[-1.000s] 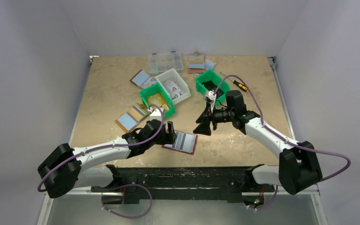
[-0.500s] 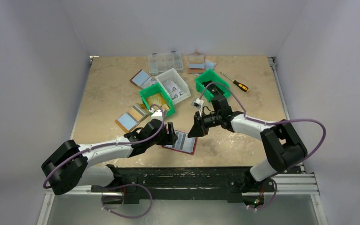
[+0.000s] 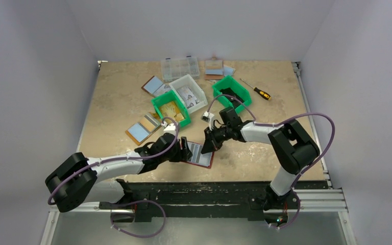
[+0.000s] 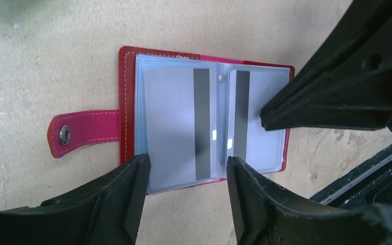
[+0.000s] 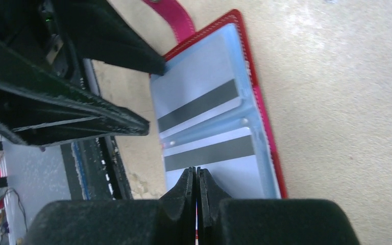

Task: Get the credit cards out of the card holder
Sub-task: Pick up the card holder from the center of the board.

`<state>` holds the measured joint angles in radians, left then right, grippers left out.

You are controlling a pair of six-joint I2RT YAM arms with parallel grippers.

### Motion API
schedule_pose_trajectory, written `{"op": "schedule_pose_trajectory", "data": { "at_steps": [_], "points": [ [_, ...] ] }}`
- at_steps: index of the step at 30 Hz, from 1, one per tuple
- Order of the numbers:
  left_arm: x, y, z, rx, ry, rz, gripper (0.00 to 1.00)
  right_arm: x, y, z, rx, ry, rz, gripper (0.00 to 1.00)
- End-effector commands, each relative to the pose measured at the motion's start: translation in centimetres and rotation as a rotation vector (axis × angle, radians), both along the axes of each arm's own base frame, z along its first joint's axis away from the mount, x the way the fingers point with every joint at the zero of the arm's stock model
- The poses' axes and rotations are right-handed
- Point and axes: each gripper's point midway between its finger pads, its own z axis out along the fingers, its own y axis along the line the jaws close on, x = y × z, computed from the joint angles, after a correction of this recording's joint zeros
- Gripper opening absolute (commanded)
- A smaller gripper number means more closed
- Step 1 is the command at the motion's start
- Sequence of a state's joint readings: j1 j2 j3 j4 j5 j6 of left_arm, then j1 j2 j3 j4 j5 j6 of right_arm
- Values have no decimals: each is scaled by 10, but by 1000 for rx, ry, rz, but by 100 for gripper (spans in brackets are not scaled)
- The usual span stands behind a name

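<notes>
1. Since right tool (image 5: 196,176) is shut and empty, tip on the open card holder's (image 4: 126,102) panel, it may skate over plastic, leaving credit cards (image 4: 171,122) sleeved.
2. Left tool (image 4: 188,164), half open and empty, straddles holder's edge on the counter (image 4: 41,61); holder could skid.

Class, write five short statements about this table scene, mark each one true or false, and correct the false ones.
1. The card holder lies open on the table. True.
2. Both credit cards are out of it. False: both sit inside it.
3. The right gripper is shut, tips at the holder. True.
4. The left gripper is shut on the red tab. False: it is open, astride the holder's edge; the tab lies free.
5. The screwdriver lies in a green bin. False: it lies on the table beside one.
</notes>
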<state>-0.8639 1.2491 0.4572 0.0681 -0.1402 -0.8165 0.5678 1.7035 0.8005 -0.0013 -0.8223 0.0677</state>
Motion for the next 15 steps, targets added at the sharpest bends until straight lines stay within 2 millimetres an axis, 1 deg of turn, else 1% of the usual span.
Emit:
{"op": "schedule_pose_trajectory", "data": {
  "at_steps": [1,3,7,12,14,15],
  "points": [
    [0,-13,10,-107,-7,-11,59,14,2,2,-36,-11,-40,4],
    [0,-15,11,-121,-7,-15,58,14,2,0,-44,-9,-39,5],
    [-2,-23,15,-162,-2,-37,51,14,1,0,-48,-10,-40,5],
    [-7,-36,25,-274,-2,-61,51,14,1,-2,-54,0,-38,5],
    [-5,-35,26,-267,-5,-49,52,13,1,-2,-55,2,-38,5],
    [-1,-30,24,-240,-13,-21,53,14,1,-1,-55,-1,-39,5]
  ]
}}
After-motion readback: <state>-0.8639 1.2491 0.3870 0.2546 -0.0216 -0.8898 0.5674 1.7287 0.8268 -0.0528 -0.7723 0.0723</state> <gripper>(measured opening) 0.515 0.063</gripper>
